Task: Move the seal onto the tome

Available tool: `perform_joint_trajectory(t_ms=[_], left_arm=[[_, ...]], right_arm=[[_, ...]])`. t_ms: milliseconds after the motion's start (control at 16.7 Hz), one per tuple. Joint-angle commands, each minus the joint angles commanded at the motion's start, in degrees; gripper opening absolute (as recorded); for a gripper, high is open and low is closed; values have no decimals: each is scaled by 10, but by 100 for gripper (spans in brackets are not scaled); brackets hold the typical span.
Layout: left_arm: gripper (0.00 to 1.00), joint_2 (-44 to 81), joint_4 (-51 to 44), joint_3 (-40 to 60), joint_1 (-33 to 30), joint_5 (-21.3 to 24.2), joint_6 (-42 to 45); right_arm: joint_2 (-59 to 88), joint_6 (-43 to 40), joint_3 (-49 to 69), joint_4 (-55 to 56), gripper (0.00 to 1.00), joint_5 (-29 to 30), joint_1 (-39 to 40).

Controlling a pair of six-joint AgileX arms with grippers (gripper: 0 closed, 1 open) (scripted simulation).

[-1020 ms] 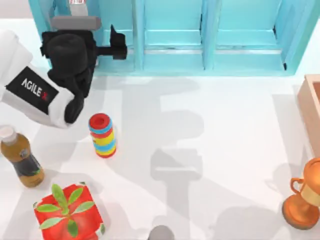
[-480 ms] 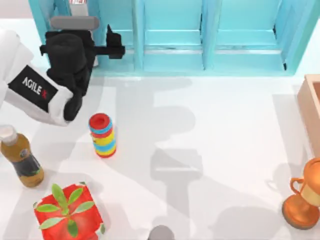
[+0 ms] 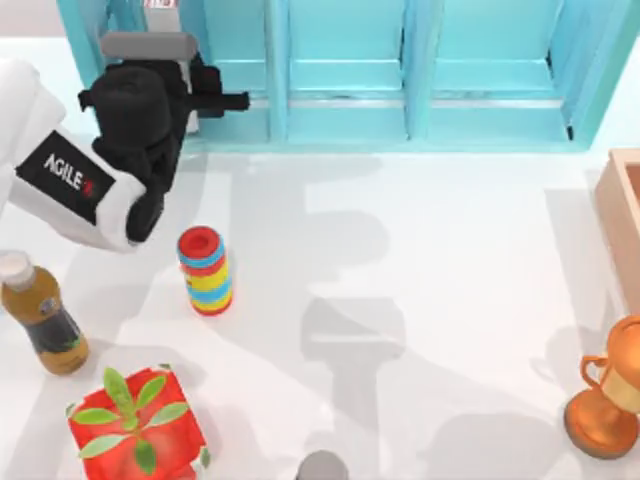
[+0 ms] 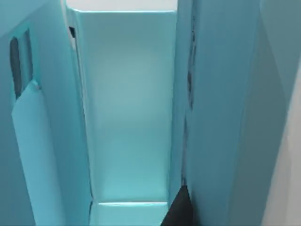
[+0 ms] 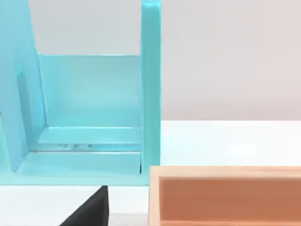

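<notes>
Top view has my left claw point(image 3: 205, 100) up against the teal shelf point(image 3: 430, 90), whether clenched or released I cannot tell, with the ring stack point(image 3: 205, 270) just below it on the tabletop point(image 3: 450, 260), seal and tome unseen.

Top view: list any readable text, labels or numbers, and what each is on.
"AGILE", followed by a small red mark: white letters on the black panel of the left arm, near the teal shelf unit.
Bottle: dark label, nothing readable on it.
Nothing else bears text.
</notes>
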Motion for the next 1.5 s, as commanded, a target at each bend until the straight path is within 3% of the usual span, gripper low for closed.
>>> perform_joint_trajectory(t_ms=[120,180,840,1500], left_arm=[[2,0,0,0,0,0,0],[0,0,0,0,0,0,0],[0,-18,-13,-11,-7,-5,0],[0,-324,-193,-135,-56,-58,-4]], right_arm=[[0,0,0,0,100,0,0],[0,0,0,0,100,0,0],[0,0,0,0,100,0,0],[0,0,0,0,100,0,0]])
